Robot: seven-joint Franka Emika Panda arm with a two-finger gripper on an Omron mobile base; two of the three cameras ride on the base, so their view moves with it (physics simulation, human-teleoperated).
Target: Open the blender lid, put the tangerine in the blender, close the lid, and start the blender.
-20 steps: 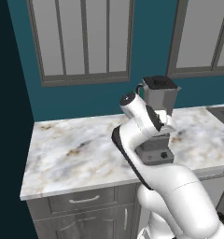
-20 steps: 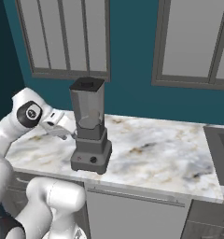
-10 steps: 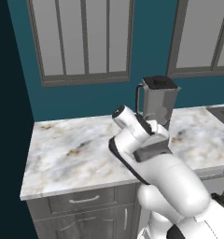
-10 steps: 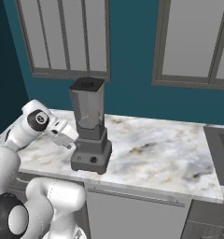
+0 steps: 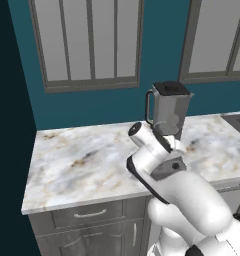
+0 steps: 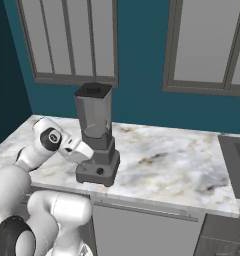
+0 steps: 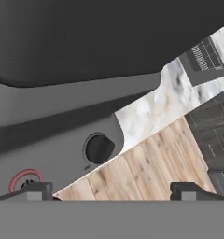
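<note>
Blender (image 5: pixel 168 112) stands near the front edge of the marble counter (image 5: pixel 82 162) in the left base view, black lid (image 5: pixel 170 88) on its pitcher, the arm bent low before it. From the right base view, the hand reaches in beside the dark base (image 6: pixel 98 167). Hand view: gripper (image 7: pixel 111 189) jaws spread wide, holding nothing, a little short of the base's knob (image 7: pixel 99 148).

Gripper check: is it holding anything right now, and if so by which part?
Nothing is held. The gripper is open, its fingertips spread wide with only floor and counter between them, right beside the blender base near the knob.
</note>
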